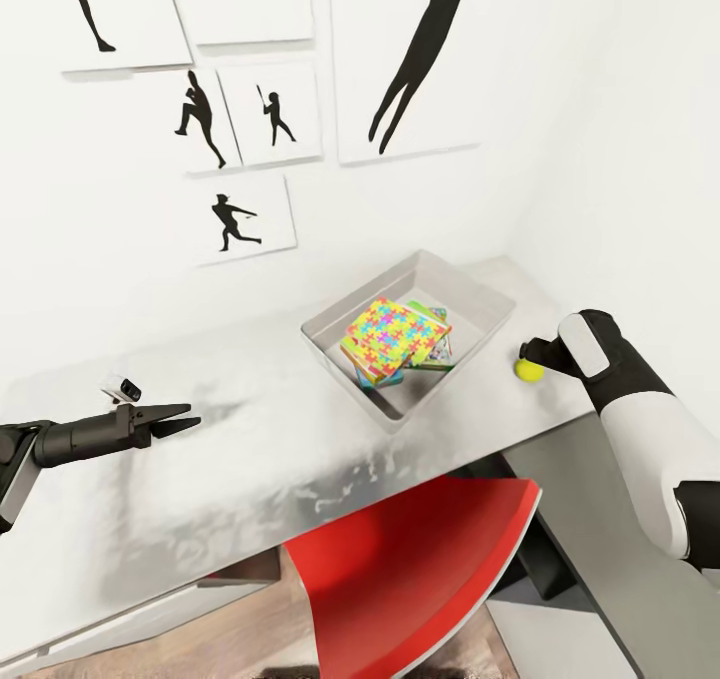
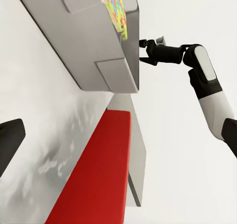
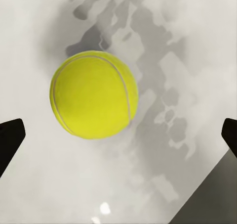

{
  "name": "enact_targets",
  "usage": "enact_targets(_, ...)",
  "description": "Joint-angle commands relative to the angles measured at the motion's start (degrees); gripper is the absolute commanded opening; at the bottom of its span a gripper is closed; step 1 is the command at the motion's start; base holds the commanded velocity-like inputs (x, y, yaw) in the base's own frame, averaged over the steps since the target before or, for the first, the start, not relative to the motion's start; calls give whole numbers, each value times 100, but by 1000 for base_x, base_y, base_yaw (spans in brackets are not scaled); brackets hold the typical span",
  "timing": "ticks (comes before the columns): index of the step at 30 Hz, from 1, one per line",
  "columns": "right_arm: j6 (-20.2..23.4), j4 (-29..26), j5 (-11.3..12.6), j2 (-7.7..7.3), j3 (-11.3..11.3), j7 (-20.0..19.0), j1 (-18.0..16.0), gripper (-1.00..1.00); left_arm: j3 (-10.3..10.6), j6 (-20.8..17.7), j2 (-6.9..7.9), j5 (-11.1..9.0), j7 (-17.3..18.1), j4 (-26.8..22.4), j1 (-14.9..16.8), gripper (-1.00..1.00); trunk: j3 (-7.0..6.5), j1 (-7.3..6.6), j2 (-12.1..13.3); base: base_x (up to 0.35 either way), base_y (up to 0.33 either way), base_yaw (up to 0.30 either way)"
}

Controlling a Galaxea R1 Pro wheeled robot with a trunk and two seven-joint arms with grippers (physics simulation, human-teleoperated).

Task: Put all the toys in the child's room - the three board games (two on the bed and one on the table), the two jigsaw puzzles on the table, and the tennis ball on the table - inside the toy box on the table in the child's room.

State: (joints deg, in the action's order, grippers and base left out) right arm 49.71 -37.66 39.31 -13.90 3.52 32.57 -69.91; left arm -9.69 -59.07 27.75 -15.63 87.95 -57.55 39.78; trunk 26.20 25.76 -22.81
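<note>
Table (image 1: 250, 439) surface is pale grey with a mottled, brushed-metal sheen and sits against a white wall carrying black silhouette prints (image 1: 235, 221) of athletes; a glossy red chair (image 1: 420, 569) with a curved back is tucked below the table's front edge. Toy box (image 1: 330, 344), a shallow grey rectangular tray with sloped walls, lies with its long axis running diagonally toward the wall corner. Inside it, a flat square jigsaw puzzle (image 1: 392, 331) with a multicoloured interlocking print rests tilted on other boxes. Tennis ball (image 1: 528, 369), round and fuzzy yellow-green with a pale seam, sits on the table just beside the box's right side. Right end effector (image 1: 535, 351) hovers over the ball, fingers spread wide, gripping nothing. Left end effector (image 1: 185, 421) is wide open and empty above the table.
</note>
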Motion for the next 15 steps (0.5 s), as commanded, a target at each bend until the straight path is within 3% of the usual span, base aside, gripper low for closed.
enact_targets(1, 7, -4, 59, -8, 36, 54, -5, 100, 2, -61, 2, -1, 20, 0, 3, 100, 19, 3, -10, 0, 0, 0)
enact_targets(15, -5, -27, 76, 33, 32, 48, -5, 100, 2, -53, 2, -1, 20, -1, 3, 100, 151, 3, -10, 0, 0, 0)
